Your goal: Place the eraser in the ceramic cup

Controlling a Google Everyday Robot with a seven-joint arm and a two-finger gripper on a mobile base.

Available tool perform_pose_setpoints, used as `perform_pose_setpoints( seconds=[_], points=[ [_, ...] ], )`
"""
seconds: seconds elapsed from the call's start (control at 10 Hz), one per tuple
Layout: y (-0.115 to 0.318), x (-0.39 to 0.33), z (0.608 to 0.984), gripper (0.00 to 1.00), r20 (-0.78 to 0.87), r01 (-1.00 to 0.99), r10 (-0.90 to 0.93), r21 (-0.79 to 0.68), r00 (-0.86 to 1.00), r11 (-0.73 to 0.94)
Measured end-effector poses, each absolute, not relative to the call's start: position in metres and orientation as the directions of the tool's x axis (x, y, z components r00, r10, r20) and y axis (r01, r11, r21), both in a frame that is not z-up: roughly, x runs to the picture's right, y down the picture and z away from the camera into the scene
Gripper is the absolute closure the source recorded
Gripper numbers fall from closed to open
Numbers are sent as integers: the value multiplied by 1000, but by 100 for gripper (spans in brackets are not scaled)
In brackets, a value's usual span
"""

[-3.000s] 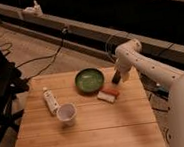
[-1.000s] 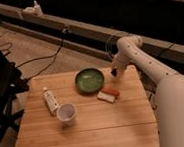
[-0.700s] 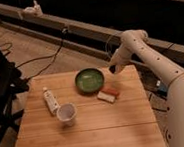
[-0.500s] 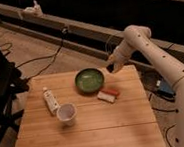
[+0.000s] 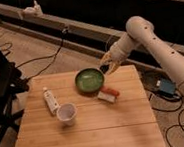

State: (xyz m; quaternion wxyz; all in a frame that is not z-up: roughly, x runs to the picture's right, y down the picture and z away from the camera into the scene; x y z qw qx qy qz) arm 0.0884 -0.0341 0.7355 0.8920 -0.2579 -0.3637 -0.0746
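My gripper (image 5: 107,64) hangs high above the table, at the right rim of the green bowl (image 5: 90,81). It is shut, and a small dark piece shows between its fingertips, which looks like the eraser (image 5: 104,61). The ceramic cup (image 5: 67,114) is plain white and stands upright at the left-centre of the wooden table (image 5: 98,135). It is well away from the gripper, to the front left. I can see inside the cup.
A white tube (image 5: 49,100) lies left of the cup. A white-and-orange block (image 5: 108,93) lies just in front of the bowl's right side. A black chair frame (image 5: 0,94) stands left of the table. Cables (image 5: 38,59) run over the floor behind.
The arm has lifted from beside the white-and-orange block and swung back and up, its elbow moving right. The gripper now sits higher, by the bowl's far right rim. Table objects have not moved.
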Motion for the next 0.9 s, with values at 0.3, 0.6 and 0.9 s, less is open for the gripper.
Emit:
perform_pose_setpoints(
  seconds=[0.3, 0.6, 0.9],
  points=[
    [-29, 65, 694, 100, 760, 392, 27, -365, 650, 845],
    [-30, 64, 694, 100, 760, 392, 26, -364, 649, 845],
    [-30, 64, 694, 100, 760, 391, 27, -364, 649, 845]
  ],
)
